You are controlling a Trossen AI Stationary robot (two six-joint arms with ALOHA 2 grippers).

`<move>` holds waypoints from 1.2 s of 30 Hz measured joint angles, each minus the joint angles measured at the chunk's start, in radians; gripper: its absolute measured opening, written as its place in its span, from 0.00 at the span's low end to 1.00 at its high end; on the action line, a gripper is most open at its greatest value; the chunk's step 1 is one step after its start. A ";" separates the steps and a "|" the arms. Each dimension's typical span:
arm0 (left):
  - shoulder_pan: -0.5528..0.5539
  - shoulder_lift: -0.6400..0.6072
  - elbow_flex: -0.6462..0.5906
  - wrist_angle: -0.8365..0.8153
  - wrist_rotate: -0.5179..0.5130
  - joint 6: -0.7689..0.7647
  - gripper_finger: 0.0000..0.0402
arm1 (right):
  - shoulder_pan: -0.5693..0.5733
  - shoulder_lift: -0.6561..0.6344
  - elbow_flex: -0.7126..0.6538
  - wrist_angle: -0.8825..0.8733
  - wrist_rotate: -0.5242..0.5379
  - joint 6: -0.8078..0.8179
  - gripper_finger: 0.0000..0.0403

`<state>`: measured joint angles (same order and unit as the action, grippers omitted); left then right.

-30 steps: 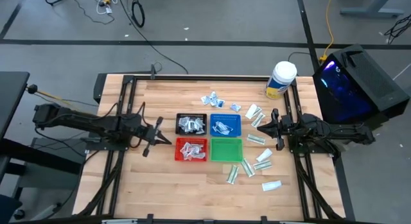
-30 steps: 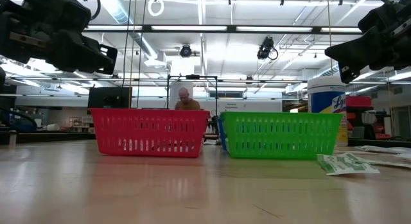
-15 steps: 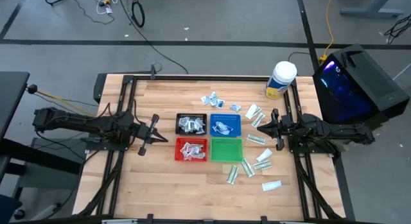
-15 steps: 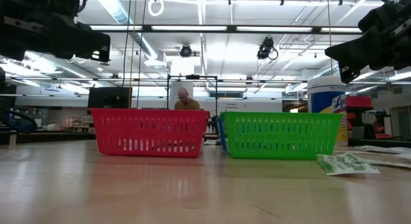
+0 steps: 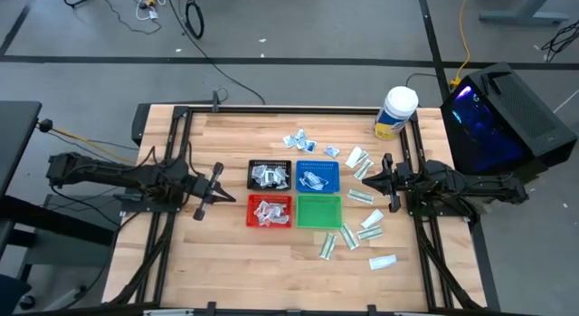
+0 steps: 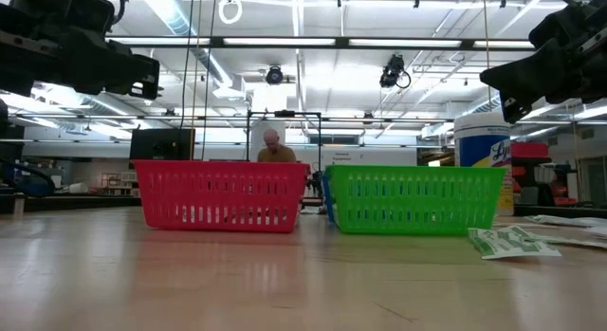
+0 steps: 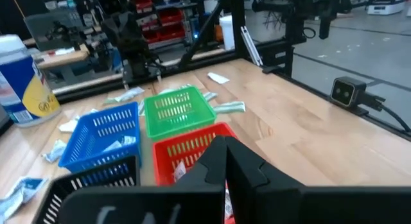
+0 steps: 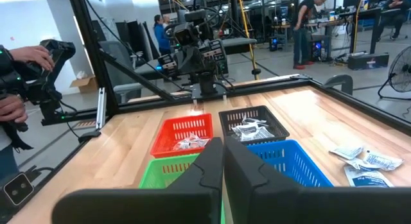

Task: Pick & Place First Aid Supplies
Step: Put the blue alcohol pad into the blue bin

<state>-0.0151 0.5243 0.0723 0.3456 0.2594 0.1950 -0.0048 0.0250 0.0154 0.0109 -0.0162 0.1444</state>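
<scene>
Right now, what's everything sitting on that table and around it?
Mesh trays: four, in a square at mid-table: black tray and blue tray behind, red tray and green tray in front.
Sorted packets: white, in the black, blue and red trays; the green one looks empty.
Loose squarish packets: several, white with bluish print, behind the trays.
Loose narrow packets: several, white-and-green, right of the trays.
Jar: one, white with yellow label, far right corner.
People: a few, in the room beyond.
Left gripper: shut, empty, left of the trays.
Right gripper: shut, empty, over the narrow packets.
</scene>
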 joint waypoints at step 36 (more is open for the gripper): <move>0.000 -0.144 -0.064 -0.089 -0.018 -0.044 0.01 | 0.000 0.000 0.000 0.000 0.000 0.000 0.04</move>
<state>-0.0151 0.3808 0.0082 0.2563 0.2414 0.1513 -0.0051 0.0248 0.0154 0.0105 -0.0162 0.1444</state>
